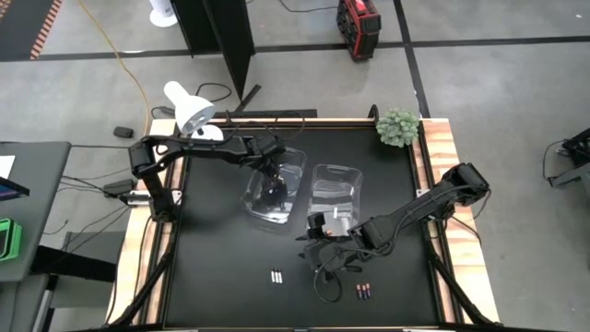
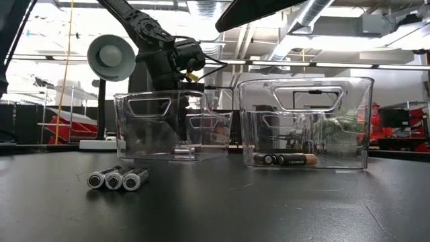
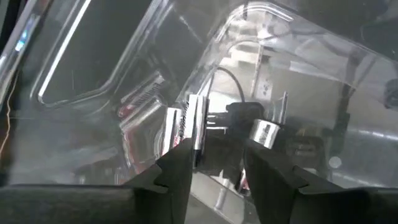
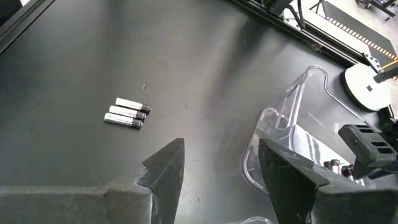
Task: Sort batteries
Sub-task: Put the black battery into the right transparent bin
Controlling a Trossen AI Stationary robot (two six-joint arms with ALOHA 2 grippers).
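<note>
Two clear bins stand mid-table. My left gripper (image 1: 272,187) reaches down into the left bin (image 2: 144,128), fingers open (image 3: 217,163); a silver battery (image 3: 188,124) lies on the bin floor just past one fingertip, and another (image 3: 264,132) lies farther off. The low view shows one silver battery (image 2: 183,152) on that bin's floor. Dark batteries with copper ends (image 2: 285,159) lie in the right bin (image 2: 336,101). Three white batteries (image 1: 276,276) (image 4: 127,113) lie side by side on the table. My right gripper (image 1: 320,249) (image 4: 221,168) hovers open above the table beside them.
More dark batteries (image 1: 363,292) lie near the table's front edge. A green plant (image 1: 398,126) stands at the far right corner and a white lamp (image 1: 189,106) at the far left. A loose cable (image 1: 324,281) curls under my right arm.
</note>
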